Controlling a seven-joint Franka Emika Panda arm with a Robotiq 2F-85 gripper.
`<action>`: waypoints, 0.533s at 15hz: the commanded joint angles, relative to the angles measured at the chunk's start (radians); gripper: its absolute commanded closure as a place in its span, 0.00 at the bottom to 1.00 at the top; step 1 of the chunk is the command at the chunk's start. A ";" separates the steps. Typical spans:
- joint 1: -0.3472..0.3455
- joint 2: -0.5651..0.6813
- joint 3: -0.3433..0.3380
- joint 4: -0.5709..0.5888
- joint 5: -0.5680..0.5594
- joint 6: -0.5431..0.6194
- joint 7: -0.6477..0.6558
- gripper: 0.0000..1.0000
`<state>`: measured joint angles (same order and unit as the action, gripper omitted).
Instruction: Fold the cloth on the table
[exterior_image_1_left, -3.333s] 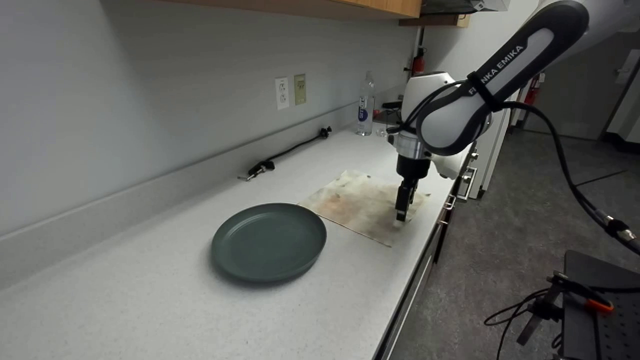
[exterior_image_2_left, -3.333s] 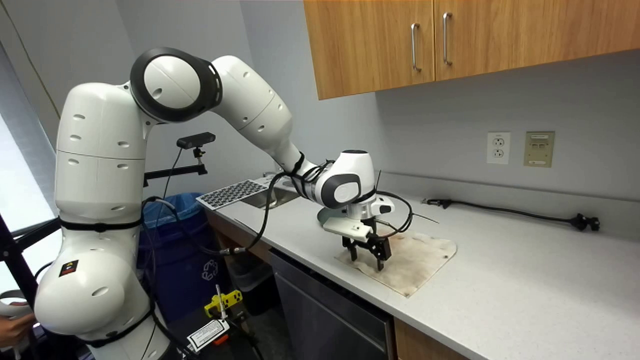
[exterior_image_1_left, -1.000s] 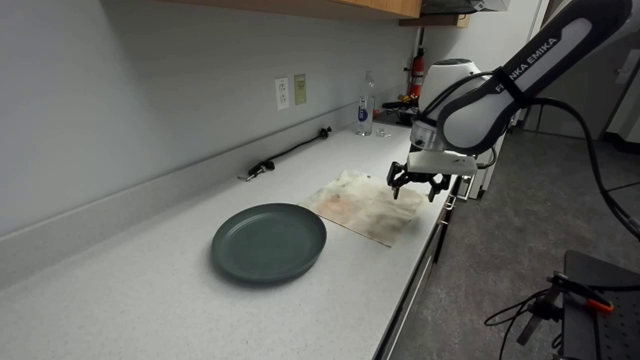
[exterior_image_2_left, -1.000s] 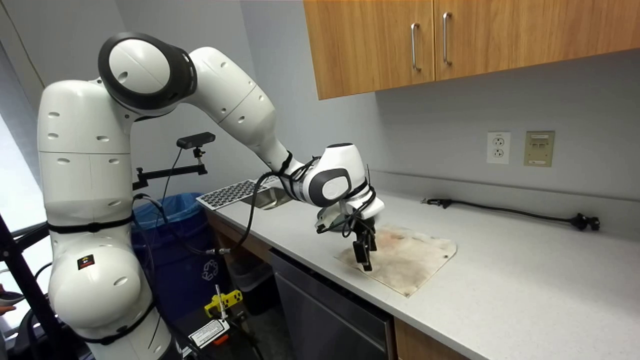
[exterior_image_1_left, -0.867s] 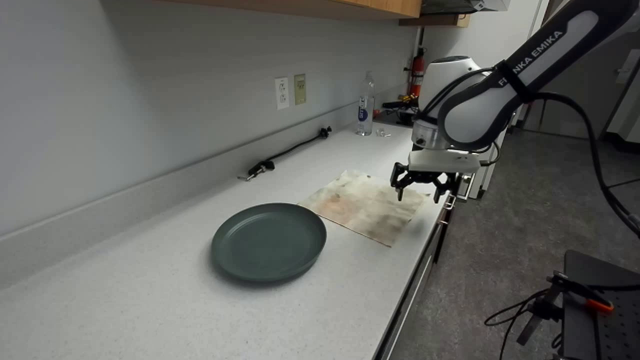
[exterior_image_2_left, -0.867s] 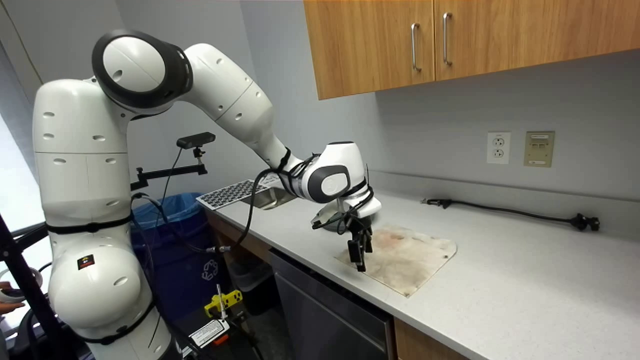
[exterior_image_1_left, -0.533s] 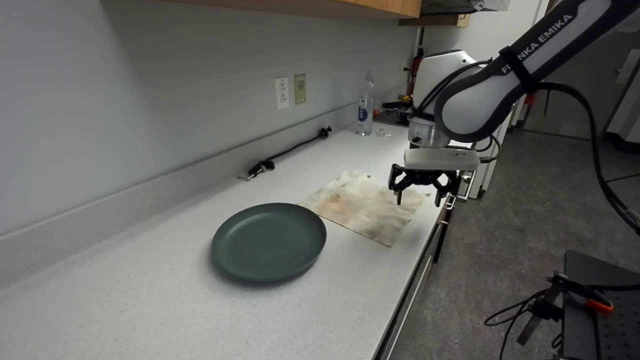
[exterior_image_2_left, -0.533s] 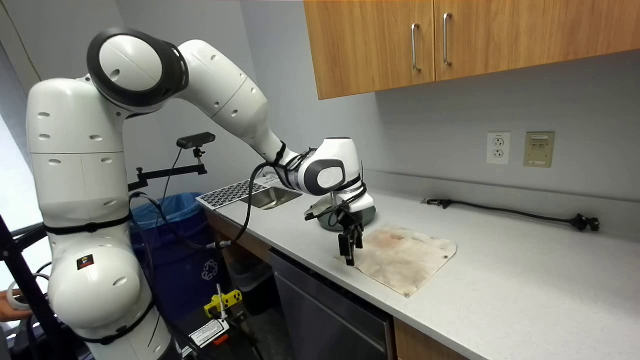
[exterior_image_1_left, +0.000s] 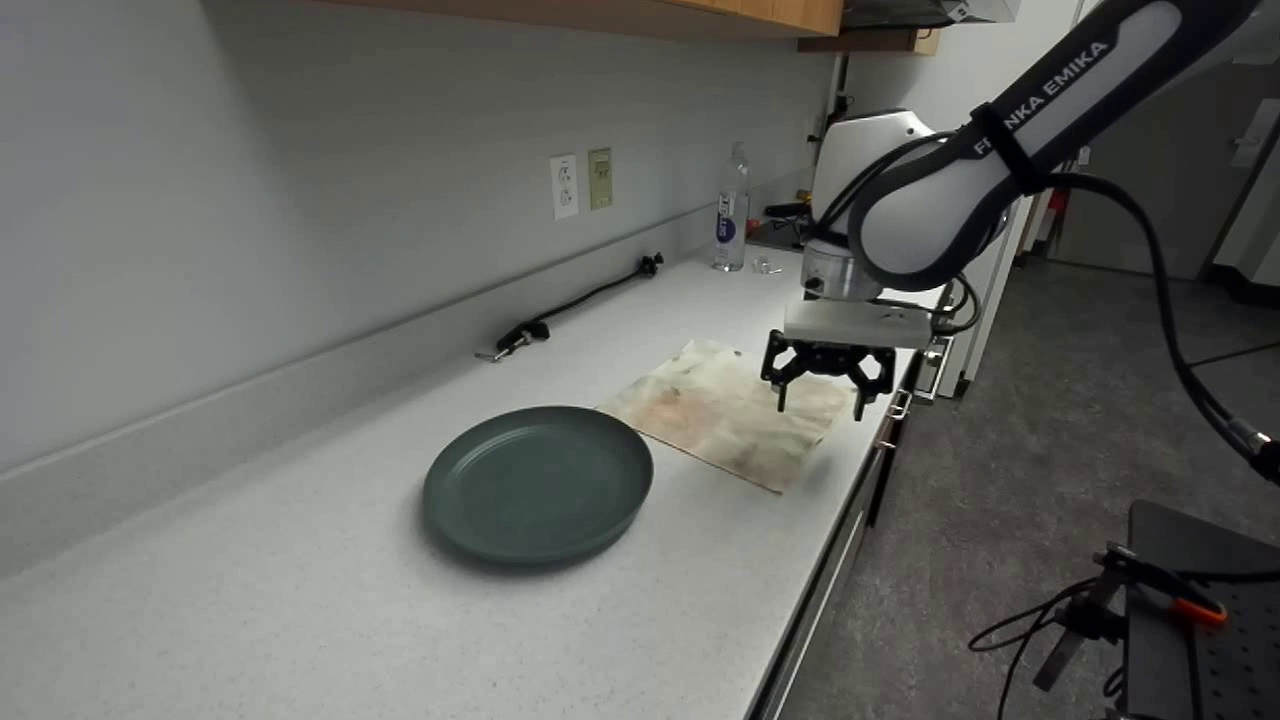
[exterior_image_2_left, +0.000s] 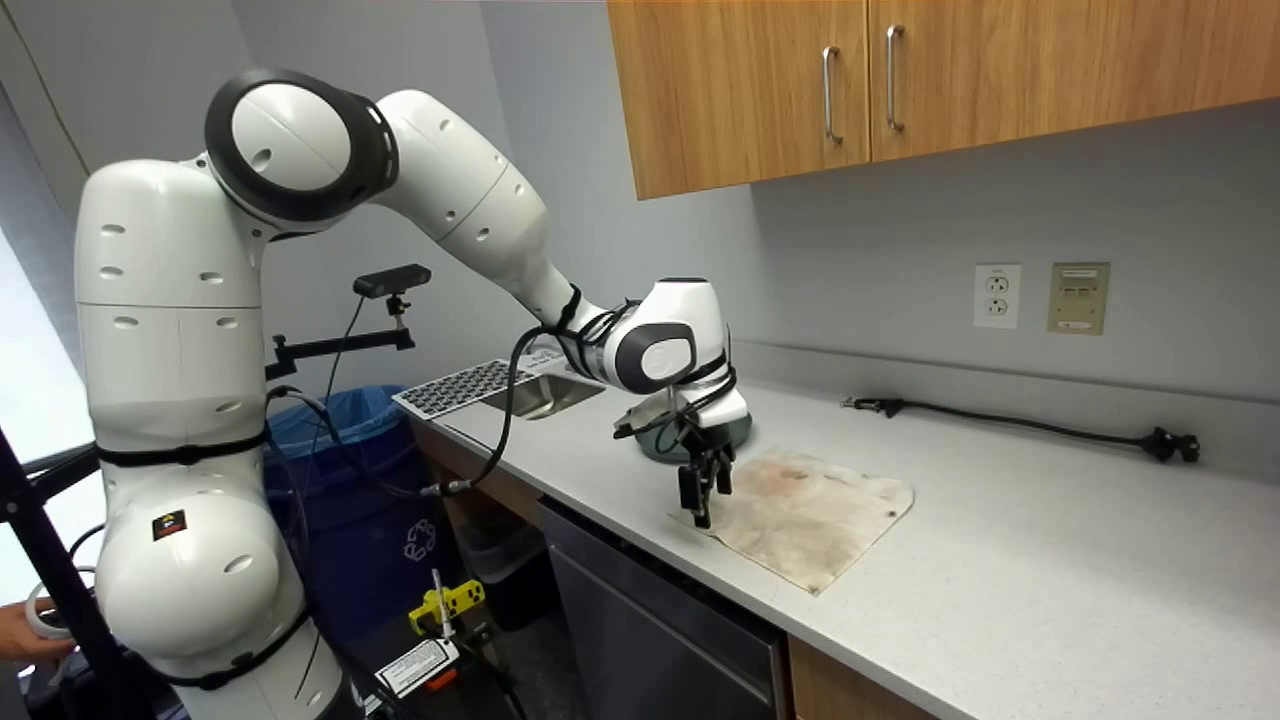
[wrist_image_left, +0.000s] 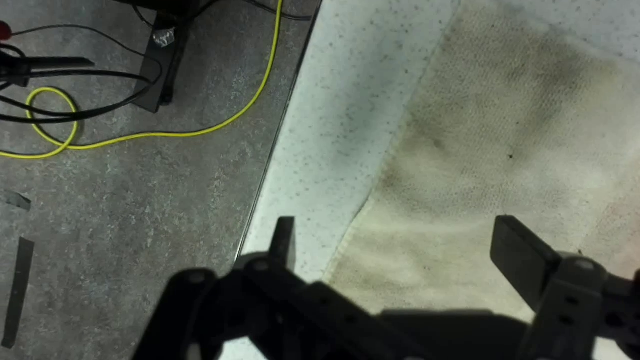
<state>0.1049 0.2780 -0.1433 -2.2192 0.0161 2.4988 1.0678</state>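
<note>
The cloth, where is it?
In an exterior view, the cloth lies spread on the white countertop, right of the green plate, with the open gripper near its right edge.

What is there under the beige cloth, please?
The beige cloth lies spread on the white table, whose surface shows along the cloth's edges. The cloth looks mostly flat; the area directly beneath is covered, so anything thin there cannot be seen.

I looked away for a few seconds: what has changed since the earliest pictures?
The gripper has turned about its upright axis, shifted toward the front of the counter and looks slightly higher. Its jaws stand open; nothing was visibly taken hold of or let go. The cloth lies flat and unfolded, as before, and the green plate stayed put.
</note>
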 joint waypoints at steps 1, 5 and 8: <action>-0.024 0.044 0.018 0.026 0.028 0.046 0.018 0.00; -0.024 0.072 0.014 0.030 0.043 0.093 0.019 0.00; -0.028 0.089 0.011 0.026 0.056 0.116 0.015 0.00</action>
<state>0.0945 0.3442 -0.1434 -2.2057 0.0461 2.5872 1.0766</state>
